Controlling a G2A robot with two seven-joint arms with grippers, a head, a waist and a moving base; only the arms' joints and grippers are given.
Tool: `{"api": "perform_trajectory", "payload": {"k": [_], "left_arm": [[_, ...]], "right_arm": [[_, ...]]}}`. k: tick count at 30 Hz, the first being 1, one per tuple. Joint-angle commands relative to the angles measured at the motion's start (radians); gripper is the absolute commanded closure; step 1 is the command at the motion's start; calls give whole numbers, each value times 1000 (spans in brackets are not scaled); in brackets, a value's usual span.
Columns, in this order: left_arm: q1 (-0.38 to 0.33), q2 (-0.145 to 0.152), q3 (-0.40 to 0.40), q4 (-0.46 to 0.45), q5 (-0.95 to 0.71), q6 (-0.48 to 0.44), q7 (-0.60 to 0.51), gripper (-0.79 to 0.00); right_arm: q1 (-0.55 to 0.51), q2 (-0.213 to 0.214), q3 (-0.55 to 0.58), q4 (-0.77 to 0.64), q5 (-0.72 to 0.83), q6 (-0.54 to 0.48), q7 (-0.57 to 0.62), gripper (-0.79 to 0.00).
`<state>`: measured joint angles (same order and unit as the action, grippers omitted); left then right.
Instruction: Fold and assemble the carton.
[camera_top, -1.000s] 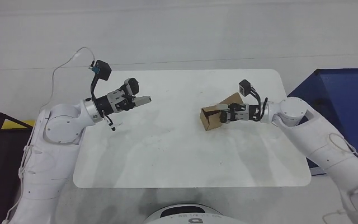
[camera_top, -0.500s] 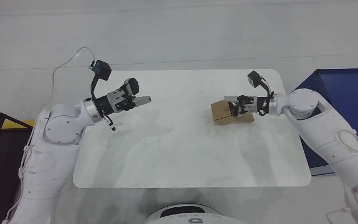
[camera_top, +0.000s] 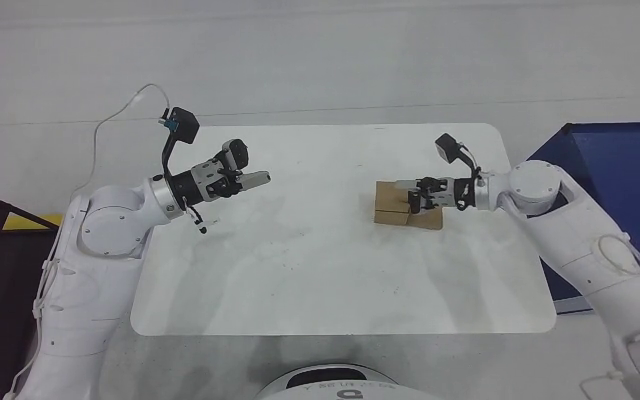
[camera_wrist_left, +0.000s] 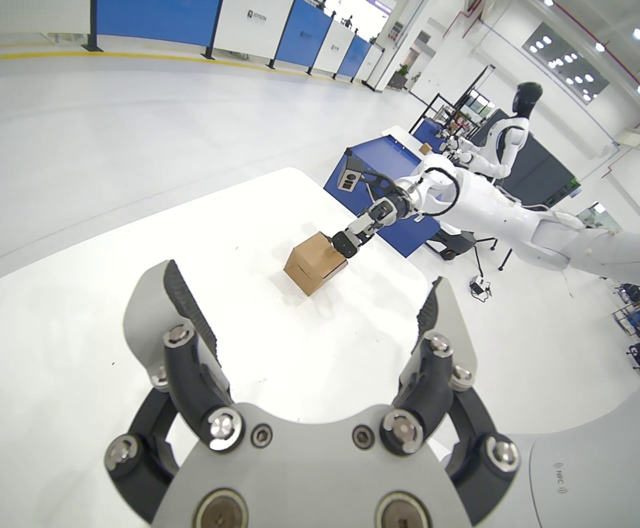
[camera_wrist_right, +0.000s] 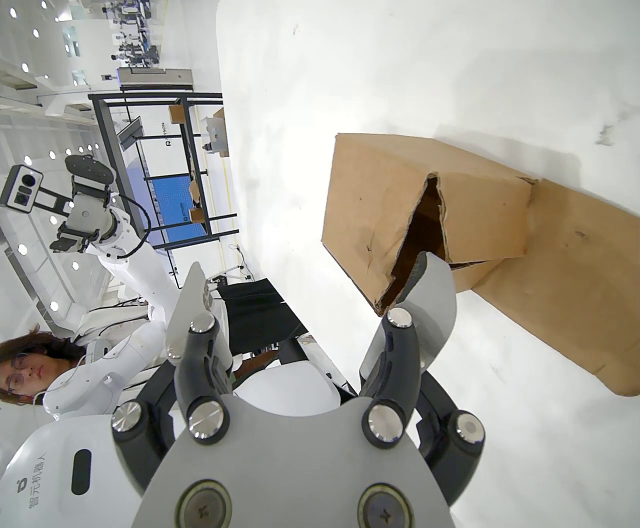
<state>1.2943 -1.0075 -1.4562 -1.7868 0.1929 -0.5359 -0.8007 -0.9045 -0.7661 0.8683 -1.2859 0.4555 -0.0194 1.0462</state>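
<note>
Status for you. The brown cardboard carton rests on the white rounded-corner surface. In the top view it is right of centre and a little above mid-height.

Carton state, from the right wrist view:
- The box body is squared up and lies on one side.
- Its open end faces the right arm's camera.
- The end flaps are partly folded in and leave a dark wedge-shaped gap between them.
- One flap edge looks ragged.
- A long flat cardboard flap lies flat on the surface, sticking out from the box on the arm's side.

Right tool:
- It is at the carton's open end, coming in from the right of the top view.
- Its fingers are spread and are not clamped on anything.
- One fingertip sits at the dark gap. You can't tell from here whether it touches the flap edge or is just inside.
- The other finger is well clear of the cardboard.

Left tool:
- It is over the upper left part of the surface in the top view, pointing toward the carton and well apart from it.
- Its ribbed fingers are spread wide with nothing between them.

A dark blue cabinet stands off the surface's right corner, at the right edge of the top view.
</note>
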Motion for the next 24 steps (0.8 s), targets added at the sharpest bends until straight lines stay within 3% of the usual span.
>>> {"api": "perform_trajectory", "payload": {"k": [1, 7, 9, 10, 18, 24], "left_arm": [[0, 0, 0, 0, 0, 0, 0, -785], [0, 0, 0, 0, 0, 0, 0, -785], [0, 0, 0, 0, 0, 0, 0, -785], [0, 0, 0, 0, 0, 0, 0, -785], [0, 0, 0, 0, 0, 0, 0, -785], [0, 0, 0, 0, 0, 0, 0, -785]], "right_arm": [[2, -6, -3, 17, 9, -16, 8, -656], [29, -25, -21, 56, -2, -19, 33, -517], [42, -35, -32, 68, -5, -19, 39, -394], [50, -40, -38, 75, -4, -20, 45, -379], [124, -93, -105, 173, -14, 3, 72, -360], [145, -112, -103, 222, 8, -47, 97, -357]]}}
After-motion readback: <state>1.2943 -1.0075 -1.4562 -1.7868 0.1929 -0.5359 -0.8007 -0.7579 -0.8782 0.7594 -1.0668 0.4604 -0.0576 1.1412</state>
